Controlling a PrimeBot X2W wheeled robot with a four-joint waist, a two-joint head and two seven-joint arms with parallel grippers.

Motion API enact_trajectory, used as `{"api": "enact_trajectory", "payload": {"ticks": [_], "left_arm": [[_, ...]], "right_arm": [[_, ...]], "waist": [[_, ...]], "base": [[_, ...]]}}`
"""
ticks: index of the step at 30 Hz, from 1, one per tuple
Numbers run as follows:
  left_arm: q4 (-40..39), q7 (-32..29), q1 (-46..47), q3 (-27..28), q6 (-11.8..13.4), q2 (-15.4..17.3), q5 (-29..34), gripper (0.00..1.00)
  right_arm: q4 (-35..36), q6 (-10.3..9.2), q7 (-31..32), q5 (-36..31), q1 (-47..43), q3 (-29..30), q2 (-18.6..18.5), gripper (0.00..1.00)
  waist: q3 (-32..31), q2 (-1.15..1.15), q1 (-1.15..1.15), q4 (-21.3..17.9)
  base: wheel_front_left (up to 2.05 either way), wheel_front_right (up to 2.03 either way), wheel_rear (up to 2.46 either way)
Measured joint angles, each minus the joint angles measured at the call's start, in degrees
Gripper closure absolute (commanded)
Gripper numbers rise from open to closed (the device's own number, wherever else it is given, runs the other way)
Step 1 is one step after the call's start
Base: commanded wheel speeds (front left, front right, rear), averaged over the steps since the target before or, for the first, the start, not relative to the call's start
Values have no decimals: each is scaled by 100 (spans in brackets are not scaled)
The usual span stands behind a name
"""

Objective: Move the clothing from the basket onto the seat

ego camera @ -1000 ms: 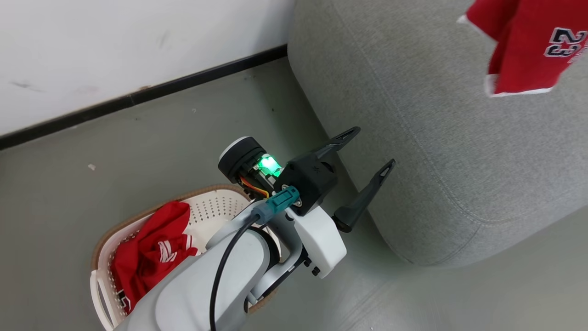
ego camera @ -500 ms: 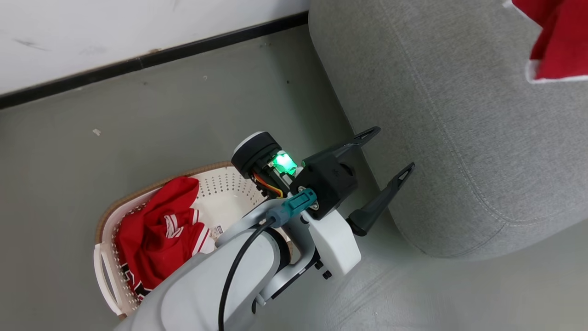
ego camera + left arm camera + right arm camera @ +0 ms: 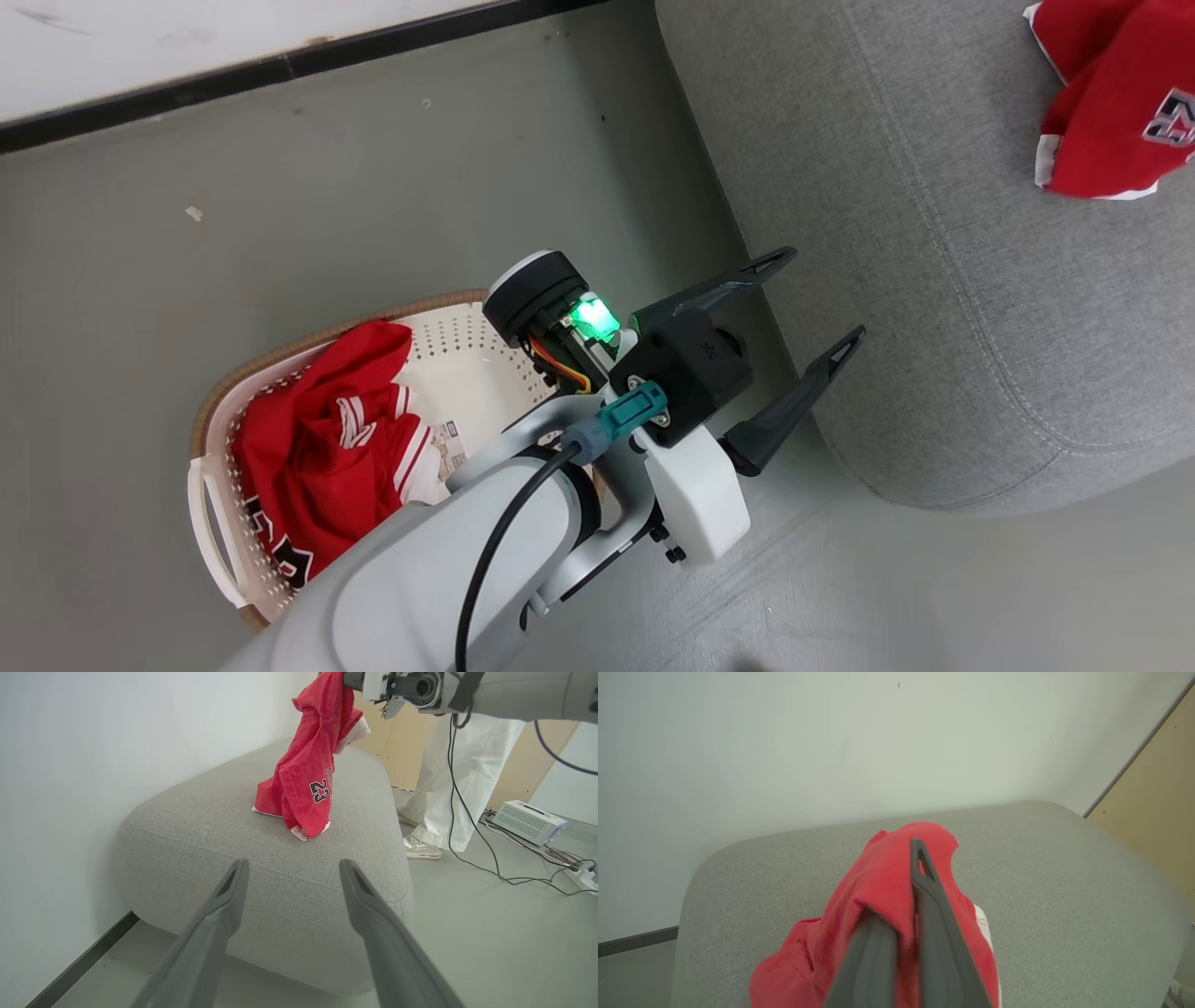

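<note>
Red clothing (image 3: 327,457) with white stripes lies bunched in the cream basket (image 3: 217,425) on the floor at lower left. My left gripper (image 3: 822,297) is open and empty, hovering beside the near corner of the grey seat (image 3: 934,280); its fingers (image 3: 224,905) point at the seat (image 3: 210,826). A second red garment (image 3: 303,784) printed with 23 hangs from my right gripper at the top of the left wrist view, its lower end resting on the cushion. My right gripper (image 3: 906,877) is shut on this garment (image 3: 878,882), which also lies at the seat's far right (image 3: 1111,103).
The basket stands on grey floor near a white wall with a black skirting (image 3: 280,65). Beyond the seat a person's legs in white trousers (image 3: 462,788) stand by a white box (image 3: 528,821) and trailing cables (image 3: 490,858).
The head camera has shifted, so the whole picture slid. The numbered garment has come down and now bunches on the seat. My left gripper stays open near the seat's corner.
</note>
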State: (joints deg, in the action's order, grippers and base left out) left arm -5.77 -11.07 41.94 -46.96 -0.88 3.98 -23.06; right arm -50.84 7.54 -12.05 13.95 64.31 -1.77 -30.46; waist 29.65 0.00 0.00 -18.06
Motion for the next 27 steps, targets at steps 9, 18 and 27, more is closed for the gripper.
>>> {"api": "enact_trajectory", "payload": {"ticks": [9, 18, 27], "left_arm": [[14, -46, 92, -36, -35, 9, 43, 0], [103, -42, 109, -1, -68, 119, 51, 0], [165, 23, 108, 33, -81, 144, 49, 0]], "right_arm": [[-382, 0, -109, 24, -340, 76, 647, 100], [-725, 0, -167, 7, -657, 130, 876, 100], [-820, 0, -215, -52, -803, 140, 1077, 0]], "waist": [[190, 0, 0, 52], [225, 0, 0, 25], [157, 0, 0, -36]], "base": [[0, 0, 0], [0, 0, 0], [0, 0, 0]]}}
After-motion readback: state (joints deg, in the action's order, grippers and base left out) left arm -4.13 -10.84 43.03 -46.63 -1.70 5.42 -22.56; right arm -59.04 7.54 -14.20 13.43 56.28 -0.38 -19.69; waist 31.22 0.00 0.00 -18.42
